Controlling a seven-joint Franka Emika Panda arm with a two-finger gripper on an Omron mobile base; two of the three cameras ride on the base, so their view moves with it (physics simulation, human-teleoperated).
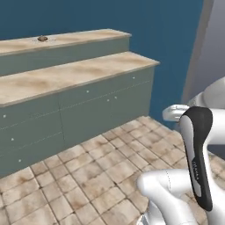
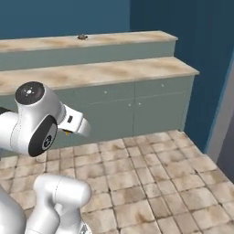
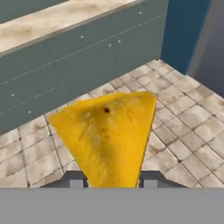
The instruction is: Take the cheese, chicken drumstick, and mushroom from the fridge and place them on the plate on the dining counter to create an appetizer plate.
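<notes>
Mushroom: in the left base view we see a small tan-brown round lump, the mushroom (image 1: pixel 42 38), at upper left on the higher beige counter top; in the right base view it is a tiny dark speck at top centre.
Dining counter: the dining counter (image 1: pixel 66 37) is the upper beige marble-look step with a grey-green front, running across the top of both base views.
Lower counter: the lower counter (image 1: pixel 74 74) stands in front of it, same beige top, grey-green drawer fronts with small pale knobs.
Floor: the tiled floor (image 1: pixel 88 176) is tan and fills the lower half of the base views.
Wall: the blue wall (image 1: pixel 171 35) rises behind the counters, toward the right.
Cheese: in the hand view the cheese (image 3: pixel 109 140), a bright yellow wedge with its tip pointing down, sits centre frame, above the tiles and in front of the drawer fronts.
Gripper: the gripper (image 3: pixel 113 180) shows at bottom centre; we see one dark fingertip each side of the wedge's lower end, clamped on it.
Fingers: the fingers (image 3: pixel 151 178) are held apart by the cheese.
</notes>
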